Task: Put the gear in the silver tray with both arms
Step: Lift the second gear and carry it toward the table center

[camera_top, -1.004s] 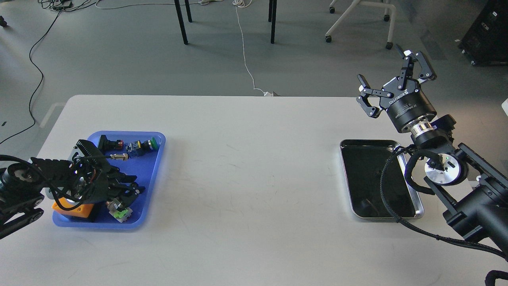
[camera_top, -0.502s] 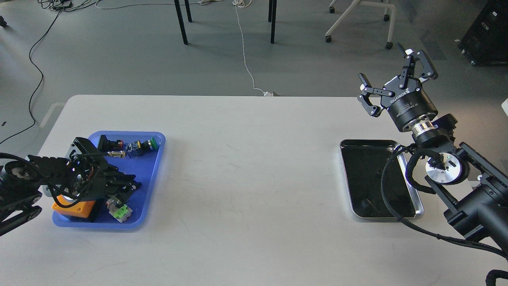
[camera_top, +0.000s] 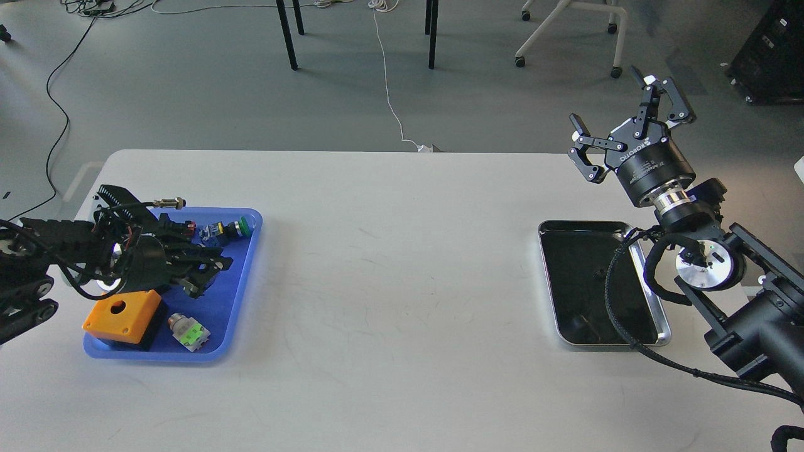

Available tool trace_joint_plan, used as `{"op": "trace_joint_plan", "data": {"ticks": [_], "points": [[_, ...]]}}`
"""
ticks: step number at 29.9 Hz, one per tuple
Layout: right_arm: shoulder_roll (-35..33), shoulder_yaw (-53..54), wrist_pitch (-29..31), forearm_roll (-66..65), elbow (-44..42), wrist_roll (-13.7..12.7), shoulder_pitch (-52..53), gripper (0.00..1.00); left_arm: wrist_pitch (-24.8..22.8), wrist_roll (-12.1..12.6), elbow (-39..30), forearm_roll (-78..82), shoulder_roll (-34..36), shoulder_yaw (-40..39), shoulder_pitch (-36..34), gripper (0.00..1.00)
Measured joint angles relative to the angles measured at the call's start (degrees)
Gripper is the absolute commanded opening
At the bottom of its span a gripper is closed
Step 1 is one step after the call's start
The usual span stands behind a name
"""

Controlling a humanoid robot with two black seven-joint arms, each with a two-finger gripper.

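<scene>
The silver tray (camera_top: 585,223) lies on the right side of the white table, its dark bottom bare. My right gripper (camera_top: 623,123) is open and empty, raised above the table's far right edge beyond the tray. My left gripper (camera_top: 210,275) hangs low over the middle of the blue plastic tray (camera_top: 250,263) on the left. It is dark against the parts below it, so I cannot tell whether its fingers are open or hold anything. I cannot make out a gear; it may be hidden under the left arm.
The blue tray holds an orange box (camera_top: 122,316), a green-and-white part (camera_top: 188,333), a green push button (camera_top: 231,229) and a black connector (camera_top: 176,224). The right arm's cable hose (camera_top: 612,295) crosses the silver tray. Chair and table legs stand on the floor beyond the table.
My left arm has lifted and drawn back toward the far side of the blue tray, uncovering the orange box. My right gripper has barely moved.
</scene>
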Motion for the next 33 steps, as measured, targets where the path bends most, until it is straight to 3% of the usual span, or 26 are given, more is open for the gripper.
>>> {"op": "trace_joint_plan", "data": {"ticks": [5, 10, 15, 21, 26, 33], "points": [[-2.69, 0.07, 0.29, 0.03, 0.86, 0.08, -0.14, 0.99, 0.06, 0.45, -7.32, -0.09, -0.57, 0.16, -5.03, 0.21], [-8.23, 0.19, 0.44, 0.16, 3.95, 0.10, -2.52, 0.99, -0.85, 1.27, -8.95, 0.27, -7.81, 0.50, -10.96, 0.21], [-15.24, 0.04, 0.45, 0.12, 7.80, 0.07, -8.28, 0.99, -6.19, 5.82, -8.20, 0.79, -19.58, 0.81, -14.83, 0.21], [-24.16, -0.12, 0.14, 0.03, 10.72, -0.02, -14.58, 0.99, -8.90, 9.06, -3.89, 2.95, -33.77, 1.90, -14.62, 0.21], [-28.94, -0.50, -0.05, 0.03, 11.06, -0.11, -19.45, 0.99, -8.84, 9.34, 2.00, 6.86, -42.61, 5.21, -12.41, 0.21], [-30.53, -0.28, -0.31, 0.03, 10.83, 0.08, -23.24, 0.99, -7.70, 9.44, 11.30, 7.80, -50.81, 5.68, -9.51, 0.21]]}}
